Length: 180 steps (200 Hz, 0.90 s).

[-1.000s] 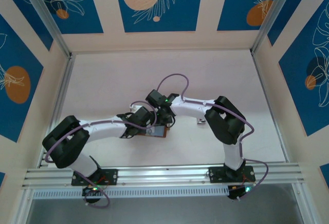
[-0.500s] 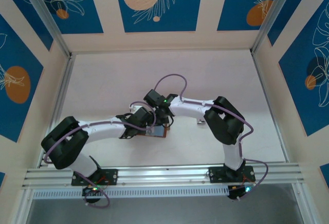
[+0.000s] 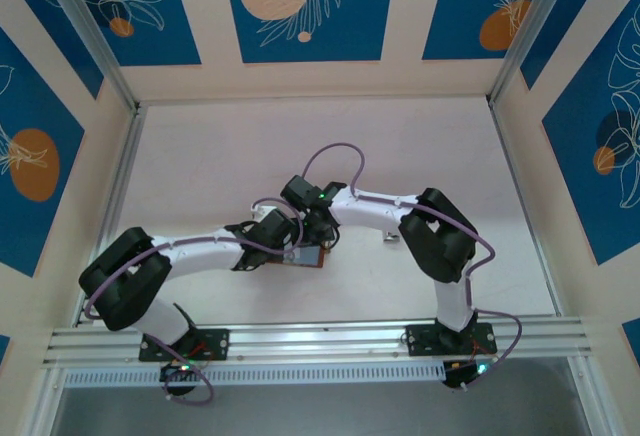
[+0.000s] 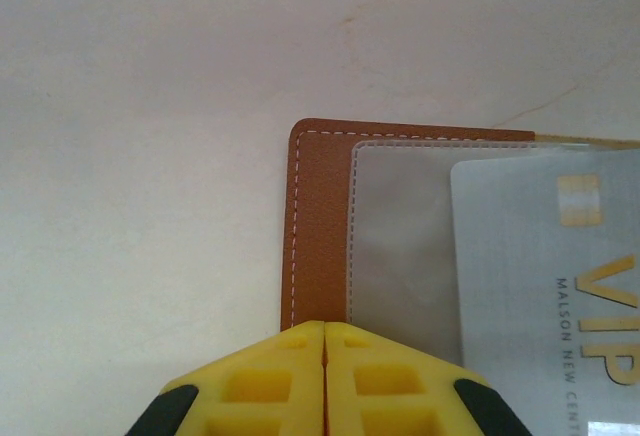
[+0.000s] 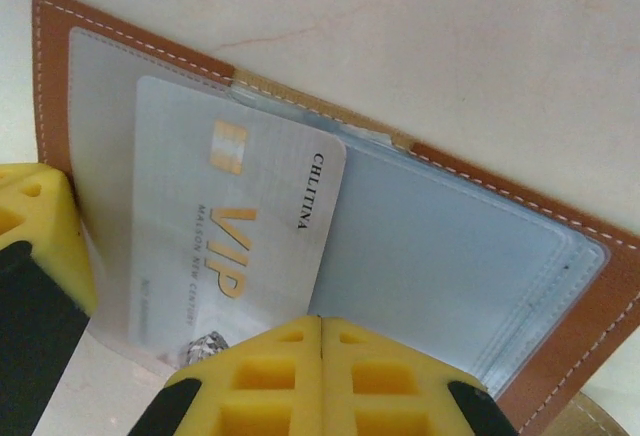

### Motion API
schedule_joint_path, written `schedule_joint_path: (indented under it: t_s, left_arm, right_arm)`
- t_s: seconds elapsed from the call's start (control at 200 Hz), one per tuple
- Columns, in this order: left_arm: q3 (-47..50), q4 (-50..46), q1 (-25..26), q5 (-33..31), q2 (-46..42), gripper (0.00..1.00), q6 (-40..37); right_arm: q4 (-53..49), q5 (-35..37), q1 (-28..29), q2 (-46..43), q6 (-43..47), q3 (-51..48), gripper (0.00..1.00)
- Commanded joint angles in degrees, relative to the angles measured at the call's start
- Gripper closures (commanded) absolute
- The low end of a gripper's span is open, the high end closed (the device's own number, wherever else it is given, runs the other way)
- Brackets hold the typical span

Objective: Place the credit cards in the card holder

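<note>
The card holder (image 5: 598, 308) lies open and flat on the table, brown rim around clear pockets; it shows small between the two wrists (image 3: 314, 260). One silvery credit card (image 5: 232, 228) marked VIP lies tilted over its left clear pocket (image 4: 398, 236); I cannot tell whether it is inside. My right gripper (image 5: 321, 322) is shut, with its tip at the card's lower right edge. My left gripper (image 4: 325, 327) is shut, its tip over the holder's brown left border (image 4: 316, 218). Its yellow finger (image 5: 32, 218) also shows beside the holder.
Pale tabletop (image 3: 230, 156) stretches behind and to both sides of the holder. Metal rails (image 3: 320, 336) run along the near edge, and patterned walls (image 3: 300, 16) enclose the table. Both arms meet over the middle of the table.
</note>
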<state>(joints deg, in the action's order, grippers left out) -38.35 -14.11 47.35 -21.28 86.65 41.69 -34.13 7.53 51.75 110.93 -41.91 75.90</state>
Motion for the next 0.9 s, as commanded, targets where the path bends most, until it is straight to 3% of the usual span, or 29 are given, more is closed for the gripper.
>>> schedule_joint_path:
  t_s: [0.0, 0.895]
  left_arm:
    - [3.3, -2.1, 0.0, 8.0, 3.3, 0.93, 0.8]
    - [3.6, -2.6, 0.1, 8.6, 0.5, 0.92, 0.5]
  right_arm:
    - [-1.3, -0.3, 0.2, 1.5, 0.5, 1.4, 1.0]
    - [10.4, -11.4, 0.1, 4.1, -2.9, -1.6, 1.0]
